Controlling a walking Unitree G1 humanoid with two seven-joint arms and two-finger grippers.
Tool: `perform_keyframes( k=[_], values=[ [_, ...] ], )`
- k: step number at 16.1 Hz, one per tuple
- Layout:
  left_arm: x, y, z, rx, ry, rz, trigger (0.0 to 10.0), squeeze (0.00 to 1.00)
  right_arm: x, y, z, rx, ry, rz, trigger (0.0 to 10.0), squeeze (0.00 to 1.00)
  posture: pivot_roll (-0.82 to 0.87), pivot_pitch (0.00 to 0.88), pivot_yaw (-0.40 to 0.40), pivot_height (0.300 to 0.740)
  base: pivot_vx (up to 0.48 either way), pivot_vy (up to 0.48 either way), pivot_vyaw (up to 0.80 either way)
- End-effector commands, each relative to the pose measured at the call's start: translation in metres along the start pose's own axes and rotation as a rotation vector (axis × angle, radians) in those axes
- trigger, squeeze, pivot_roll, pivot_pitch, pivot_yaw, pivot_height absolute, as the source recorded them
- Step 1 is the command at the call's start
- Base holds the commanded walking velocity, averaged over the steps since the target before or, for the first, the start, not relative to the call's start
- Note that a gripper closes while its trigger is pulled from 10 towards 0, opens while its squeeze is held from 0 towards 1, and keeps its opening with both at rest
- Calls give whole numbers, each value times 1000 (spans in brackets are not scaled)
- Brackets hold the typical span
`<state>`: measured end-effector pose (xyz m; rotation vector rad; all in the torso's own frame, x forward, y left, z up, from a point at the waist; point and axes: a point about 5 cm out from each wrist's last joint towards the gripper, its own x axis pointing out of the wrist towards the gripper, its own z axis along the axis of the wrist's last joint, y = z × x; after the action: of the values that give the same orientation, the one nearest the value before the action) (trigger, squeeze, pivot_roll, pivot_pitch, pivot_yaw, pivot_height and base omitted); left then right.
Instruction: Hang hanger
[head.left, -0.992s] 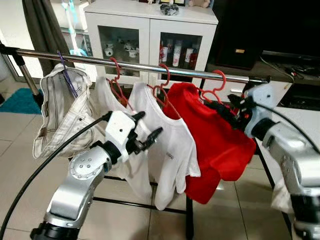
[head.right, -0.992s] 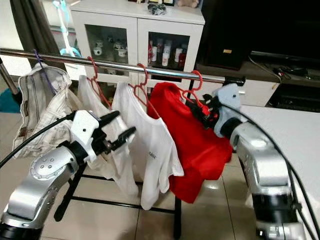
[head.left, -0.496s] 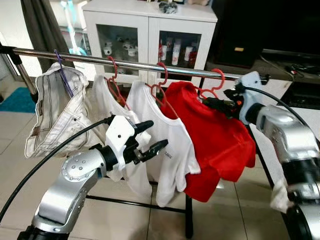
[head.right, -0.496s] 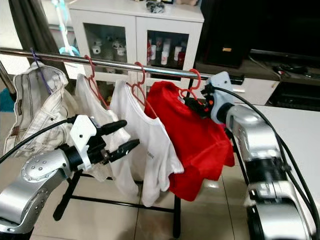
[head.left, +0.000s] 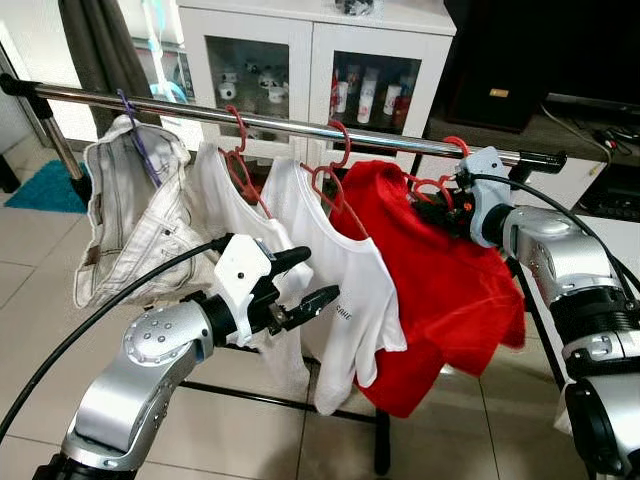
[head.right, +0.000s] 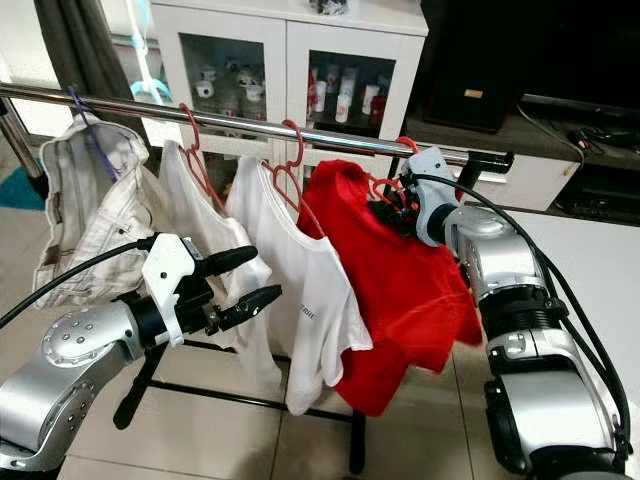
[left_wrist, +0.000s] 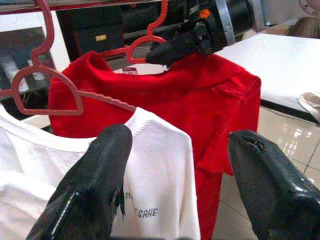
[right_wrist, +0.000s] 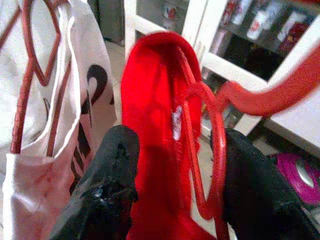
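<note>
**Red hanger at the rail, hook nearly home**

We have our right gripper (head.left: 432, 208) raised to the shiny metal clothes rail (head.left: 300, 125), its two black fingers straddling the neck of the red plastic hanger (head.left: 440, 185) that carries the red T-shirt (head.left: 440, 290). In the right wrist view the fingers (right_wrist: 112, 170) stand apart on either side of the hanger's wire loop, not pressed tight on it, so we judge the hold loose or about to be let go. The hanger's hook sits at the rail near its black end cap (head.left: 540, 160); whether it has fully caught over the bar we cannot tell.

Our left gripper (head.left: 300, 280) hovers with fingers spread and nothing between them, in front of the white T-shirt on a red hanger (head.left: 340, 290), beside the other white garment (head.left: 215, 200) and the pale striped trousers (head.left: 125, 215) further along.

We judge this the last step: seating the hook. Next we should confirm the hook rests over the bar, then ease the right fingers wider and draw them back without snagging the red collar.
</note>
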<state>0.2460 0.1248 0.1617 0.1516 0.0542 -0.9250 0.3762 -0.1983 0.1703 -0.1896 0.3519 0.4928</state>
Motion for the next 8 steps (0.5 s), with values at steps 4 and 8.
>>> perform_keyframes(
  k=[4, 8],
  values=[
    [0, -3, 2, 4, -1, -13, 10000, 0, -1, -7, 6, -27, -5, -5, 0, 0, -80, 0, -50, 740, 0, 0, 0],
    [1, -3, 1, 7, 6, -15, 10000, 0, 1, -6, 2, -19, 11, 5, 0, 0, -83, 0, -42, 740, 0, 0, 0]
  ],
)
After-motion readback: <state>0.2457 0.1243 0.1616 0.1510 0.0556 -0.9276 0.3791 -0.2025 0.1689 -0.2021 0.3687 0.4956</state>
